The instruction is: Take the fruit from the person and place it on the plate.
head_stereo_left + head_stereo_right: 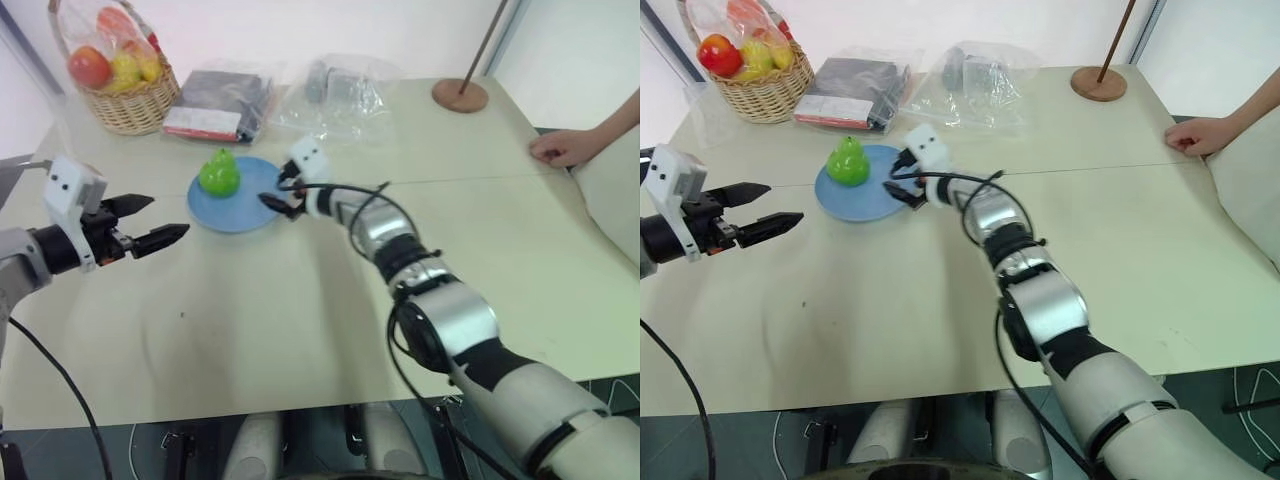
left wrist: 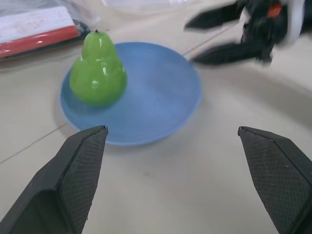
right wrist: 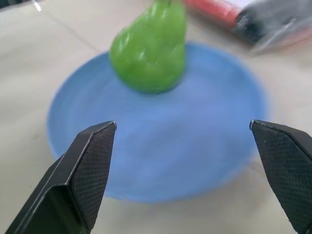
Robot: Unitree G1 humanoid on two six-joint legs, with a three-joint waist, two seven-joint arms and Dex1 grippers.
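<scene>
Reaching out over the pale beige counter (image 1: 250, 320), the left pincer (image 1: 150, 222) hangs in the air on the robot's left, near the front. Its two black fingers (image 1: 128, 204) are spread apart and hold nothing. It points toward the plate but stays well apart from it.

A bit farther on, the right pincer (image 1: 285, 190) sits at the right edge of the round, flat, light blue plate (image 1: 250, 212). Its fingers are wide open too, one on each side of empty air, and nothing is between them. The tips are over the plate's rim, close to the fruit but not touching it.

The bright green, shiny, pear-shaped fruit (image 1: 219, 174) stands upright on the plate, on the plate's left and far part. No pincer has hold of it.

Behind the plate lie a flat dark packet with a red edge in clear plastic (image 1: 220, 105) and a crinkly clear plastic bag with something grey inside (image 1: 340, 88). At the far left corner sits a woven wicker basket (image 1: 130, 100) with red and yellow fruits wrapped in plastic (image 1: 110, 60). At the far right stands a round wooden base with a thin stick (image 1: 460, 95).

The person's bare hand (image 1: 565, 148) rests on the counter's right edge, well apart from the plate.
</scene>
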